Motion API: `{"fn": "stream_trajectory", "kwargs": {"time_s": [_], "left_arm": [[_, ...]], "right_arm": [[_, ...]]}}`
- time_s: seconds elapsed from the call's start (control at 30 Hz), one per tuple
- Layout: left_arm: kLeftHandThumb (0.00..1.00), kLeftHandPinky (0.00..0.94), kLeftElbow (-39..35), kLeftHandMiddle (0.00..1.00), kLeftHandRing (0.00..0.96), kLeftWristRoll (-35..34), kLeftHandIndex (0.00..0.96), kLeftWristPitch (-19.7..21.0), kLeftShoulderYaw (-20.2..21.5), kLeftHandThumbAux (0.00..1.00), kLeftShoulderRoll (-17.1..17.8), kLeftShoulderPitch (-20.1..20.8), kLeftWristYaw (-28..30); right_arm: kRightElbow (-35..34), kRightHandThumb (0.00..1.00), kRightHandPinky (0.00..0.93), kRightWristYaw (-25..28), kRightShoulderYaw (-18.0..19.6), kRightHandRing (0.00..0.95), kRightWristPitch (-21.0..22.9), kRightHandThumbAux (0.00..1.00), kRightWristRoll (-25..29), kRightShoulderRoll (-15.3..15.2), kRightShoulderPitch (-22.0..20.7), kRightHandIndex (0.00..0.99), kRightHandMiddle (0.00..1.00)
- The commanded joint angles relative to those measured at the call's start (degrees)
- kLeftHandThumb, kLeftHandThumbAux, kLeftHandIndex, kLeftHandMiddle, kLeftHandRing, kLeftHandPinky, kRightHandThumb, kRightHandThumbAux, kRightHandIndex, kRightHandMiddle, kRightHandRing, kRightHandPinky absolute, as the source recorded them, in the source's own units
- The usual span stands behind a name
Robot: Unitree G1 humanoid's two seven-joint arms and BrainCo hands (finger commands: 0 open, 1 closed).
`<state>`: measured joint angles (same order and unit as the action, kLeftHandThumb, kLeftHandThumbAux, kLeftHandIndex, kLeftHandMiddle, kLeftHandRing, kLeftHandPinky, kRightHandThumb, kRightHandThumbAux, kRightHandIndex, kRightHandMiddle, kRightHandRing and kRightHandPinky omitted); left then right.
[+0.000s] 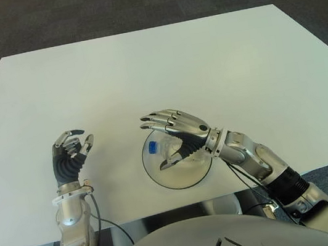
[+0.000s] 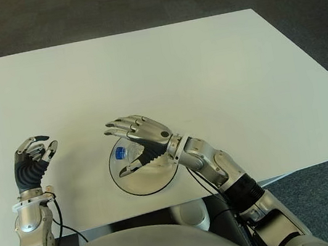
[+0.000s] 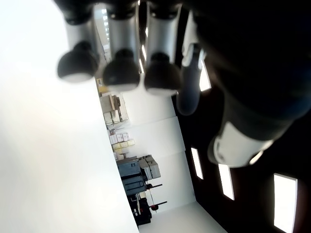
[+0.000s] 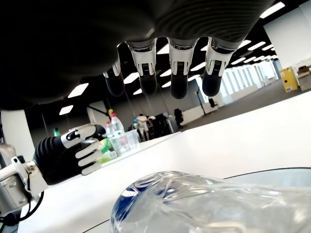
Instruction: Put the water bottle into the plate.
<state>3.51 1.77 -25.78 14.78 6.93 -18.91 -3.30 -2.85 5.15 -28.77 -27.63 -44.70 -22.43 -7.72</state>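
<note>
Release step: your right hand point(image 1: 175, 135) is hovering, fingers spread and holding nothing, over the water bottle point(image 1: 167, 150) lying in the plate point(image 1: 160, 178) near the tabletop's front edge; left hand point(image 1: 71, 153) idling half-curled, empty. Next, you would be lifting clear.

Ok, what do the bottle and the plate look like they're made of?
The bottle looks like thin clear plastic: see-through, crumpled and glinting, with a blue cap. It lies in the plate under the open right hand. The plate looks clear with a dark rim, glass or hard plastic; I can't tell which. The left hand shows left of the plate, holding nothing.
</note>
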Motion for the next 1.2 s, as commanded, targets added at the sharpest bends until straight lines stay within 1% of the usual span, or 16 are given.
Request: {"fn": "stream_trajectory", "kwargs": {"time_s": [0.03,0.1,0.17,0.2,0.3,0.37,0.47,0.5,0.57,0.63,0.7,0.77,0.8,0.93,1.1,1.2], "left_arm": [[0.702,0.839,0.75,0.864,0.853,-0.09,0.439,0.14,-0.15,0.715,0.20,0.12,0.20],[0.703,0.838,1.08,0.864,0.853,-0.37,0.439,-0.23,-0.18,0.715,0.33,0.23,0.54],[0.703,0.835,1.39,0.865,0.852,-0.65,0.440,-0.50,-0.20,0.715,0.48,0.36,0.85],[0.704,0.834,1.52,0.865,0.852,-0.74,0.440,-0.61,-0.21,0.715,0.53,0.41,0.94],[0.704,0.835,2.00,0.867,0.853,-1.12,0.440,-1.09,-0.28,0.715,0.72,0.57,1.30],[0.704,0.838,2.24,0.869,0.854,-1.26,0.440,-1.30,-0.29,0.715,0.76,0.66,1.39],[0.704,0.840,2.61,0.871,0.855,-1.64,0.440,-1.70,-0.30,0.715,0.77,0.86,1.74],[0.704,0.840,2.66,0.872,0.856,-1.67,0.440,-1.86,-0.33,0.715,0.75,0.93,1.79],[0.705,0.842,2.73,0.876,0.858,-1.60,0.440,-2.10,-0.36,0.714,0.75,0.99,1.81],[0.705,0.843,2.81,0.878,0.858,-1.36,0.440,-2.17,-0.34,0.714,0.79,1.06,1.70],[0.704,0.843,2.76,0.879,0.858,-0.86,0.440,-1.88,-0.31,0.714,0.85,1.03,1.38],[0.704,0.841,2.79,0.879,0.858,-0.64,0.440,-1.73,-0.27,0.715,0.88,1.05,1.23],[0.704,0.841,2.80,0.879,0.858,-0.66,0.440,-1.62,-0.26,0.715,0.89,1.07,1.24],[0.704,0.833,2.92,0.872,0.854,-0.92,0.440,-1.50,-0.27,0.715,0.96,1.16,1.49],[0.704,0.839,3.05,0.872,0.855,-1.13,0.440,-1.67,-0.29,0.715,1.04,1.31,1.68],[0.704,0.840,3.09,0.871,0.855,-1.23,0.440,-1.66,-0.34,0.715,1.12,1.41,1.82]], "right_arm": [[0.93,0.292,0.000,-1.65,0.46,0.000,-1.03,0.174,0.00,0.22,-0.30,0.000,0.000],[1.63,0.272,0.000,-3.61,1.04,0.000,-1.82,0.178,0.41,0.45,-0.10,0.000,0.000],[2.53,0.221,0.000,-6.00,1.69,0.000,-2.88,0.197,0.90,0.81,0.05,0.000,0.000],[2.90,0.211,0.000,-6.89,1.90,0.000,-3.32,0.201,1.05,0.94,0.06,0.000,0.000],[4.18,0.171,0.000,-8.64,2.98,0.000,-4.86,0.225,3.19,1.24,0.02,0.000,0.000],[4.62,0.155,0.000,-8.99,3.37,0.000,-5.31,0.244,3.92,1.30,0.00,0.000,0.000],[5.12,0.138,0.000,-8.81,4.85,0.000,-5.78,0.277,6.95,1.39,0.27,0.000,0.000],[5.13,0.135,0.000,-8.56,5.91,0.000,-5.68,0.283,9.07,1.41,0.67,0.000,0.000],[5.03,0.120,0.000,-8.08,7.50,0.000,-5.47,0.326,12.24,1.47,1.32,0.000,0.000],[4.86,0.113,0.000,-7.66,8.69,0.000,-5.14,0.352,14.66,1.69,1.81,0.000,0.000],[4.48,0.110,0.000,-7.29,10.01,0.000,-3.93,0.379,17.62,2.64,2.65,0.000,0.000],[4.29,0.107,0.000,-6.93,10.65,0.000,-3.24,0.404,19.11,3.28,3.08,0.000,0.000],[4.30,0.106,0.000,-7.29,11.17,0.000,-2.74,0.408,20.00,4.11,3.44,0.000,0.000],[4.16,0.098,0.000,-8.97,13.43,0.000,-1.33,0.435,22.77,6.93,4.98,0.000,0.000],[3.35,0.104,0.011,-9.97,16.11,0.000,-0.59,0.493,24.96,8.72,7.56,0.000,0.000],[2.82,0.103,0.042,-10.89,18.01,0.000,0.71,0.539,27.23,10.75,9.20,0.000,0.000]]}}
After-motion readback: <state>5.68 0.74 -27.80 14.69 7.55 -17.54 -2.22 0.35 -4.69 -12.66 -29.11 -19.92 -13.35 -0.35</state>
